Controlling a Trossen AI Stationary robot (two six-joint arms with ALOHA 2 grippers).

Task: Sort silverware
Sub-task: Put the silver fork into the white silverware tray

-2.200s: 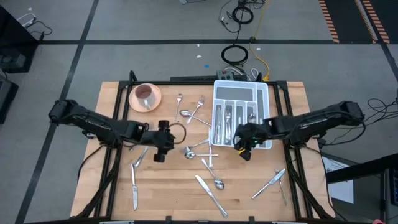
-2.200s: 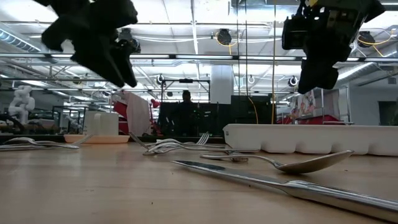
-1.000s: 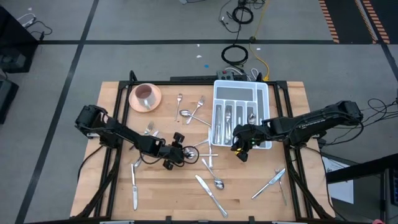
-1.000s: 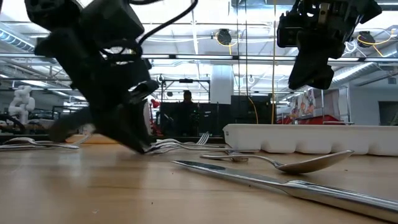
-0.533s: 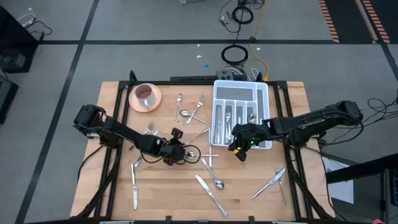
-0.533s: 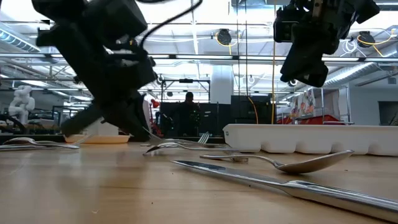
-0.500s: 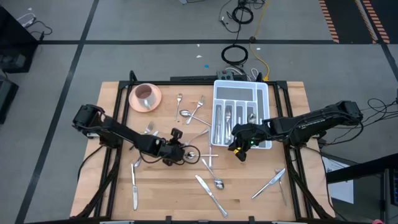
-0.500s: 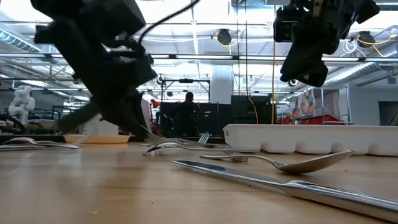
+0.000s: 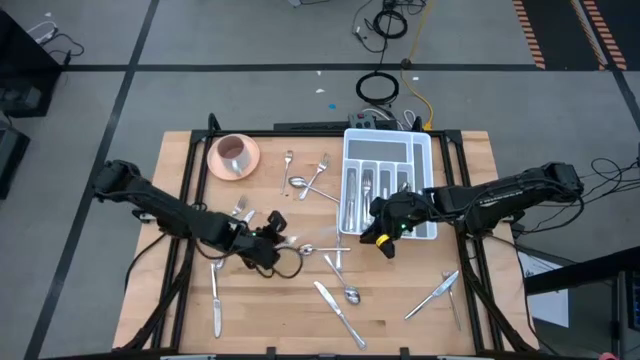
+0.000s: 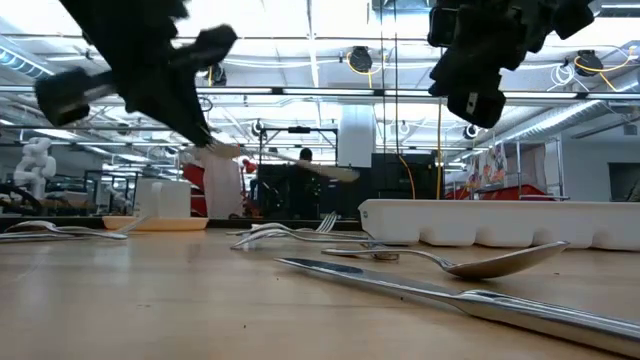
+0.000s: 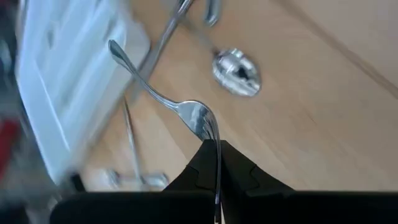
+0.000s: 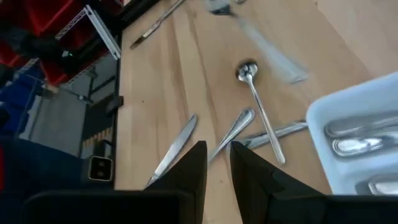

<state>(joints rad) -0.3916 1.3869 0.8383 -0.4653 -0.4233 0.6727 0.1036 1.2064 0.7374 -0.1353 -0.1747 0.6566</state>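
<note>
My left gripper (image 9: 277,241) hangs above the middle of the table, shut on a silver fork (image 11: 160,94) that it holds in the air. The fork's handle (image 10: 320,168) sticks out ahead of the fingers toward the white compartmented tray (image 9: 347,140). My right gripper (image 9: 381,240) hovers by the tray's near left corner. Its fingers (image 12: 198,163) stand a little apart with nothing between them. Other silverware lies on the wood: a spoon (image 11: 236,72) under the fork and several pieces in the tray's slots (image 9: 366,185). My left gripper pinches the fork's tine end (image 11: 209,129) between its two fingers (image 11: 239,172). They slant down from the table's left side and lie along the fork. The fork is lifted clear of the table, nearly level, with its handle pointing away from the fingers.
A mug on a pink plate (image 9: 233,155) stands at the far left. Loose pieces lie scattered: forks and a spoon (image 9: 308,178) beside the tray, a knife (image 9: 215,305) near left, a knife and a spoon (image 9: 342,300) near the middle, and more (image 9: 437,294) near right.
My left gripper has risen from the table's middle with the fork, which now hangs clear of the wood. The wrist has rolled and drawn back a little toward the table's left edge. My right gripper has tipped slightly and has risen and shifted a little to the left.
</note>
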